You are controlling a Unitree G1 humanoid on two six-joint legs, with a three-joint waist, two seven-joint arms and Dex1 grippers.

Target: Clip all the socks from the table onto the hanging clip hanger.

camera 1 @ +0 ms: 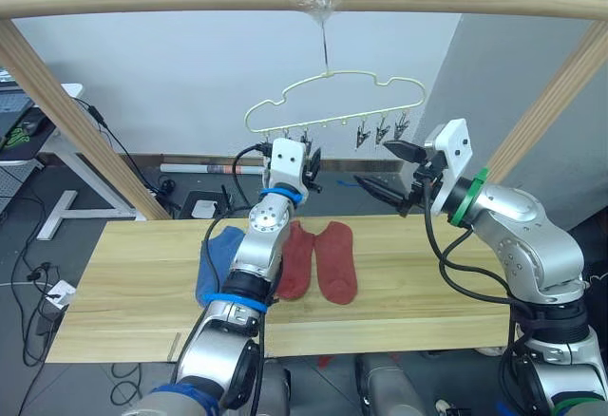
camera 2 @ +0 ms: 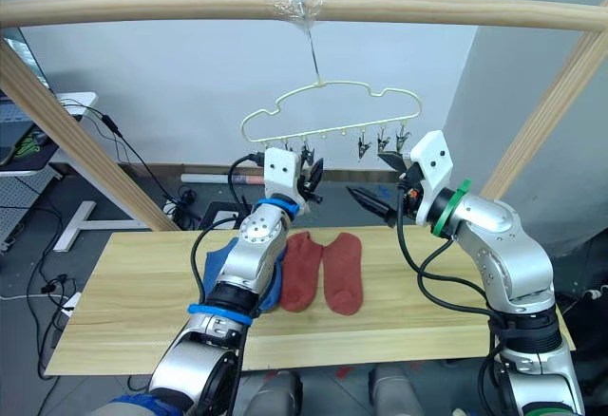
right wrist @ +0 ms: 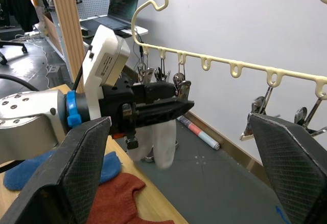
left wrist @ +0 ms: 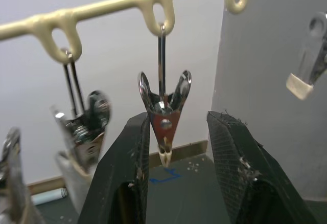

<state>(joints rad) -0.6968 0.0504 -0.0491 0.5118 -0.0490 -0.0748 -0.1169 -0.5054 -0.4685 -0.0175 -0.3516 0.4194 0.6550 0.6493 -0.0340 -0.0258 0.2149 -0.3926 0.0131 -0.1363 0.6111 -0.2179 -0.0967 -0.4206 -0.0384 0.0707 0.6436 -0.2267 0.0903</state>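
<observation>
The left tool [left wrist: 176,147] is spread around a metal clip [left wrist: 164,116] on the clip hanger [camera 1: 332,103]; the right tool [camera 1: 391,169] gapes wide, empty.

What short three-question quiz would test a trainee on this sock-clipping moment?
1. True or false: the two rust-red socks lie side by side on the table.
2. Multiple choice: what sits between the fingers of the left gripper? A) a blue sock B) a metal clip on the clip hanger C) a cable
3. Fill in: the right gripper is ____ and holds nothing.

Key
1. True.
2. B: the clip hangs between the open fingers, not yet pinched.
3. Open.
</observation>
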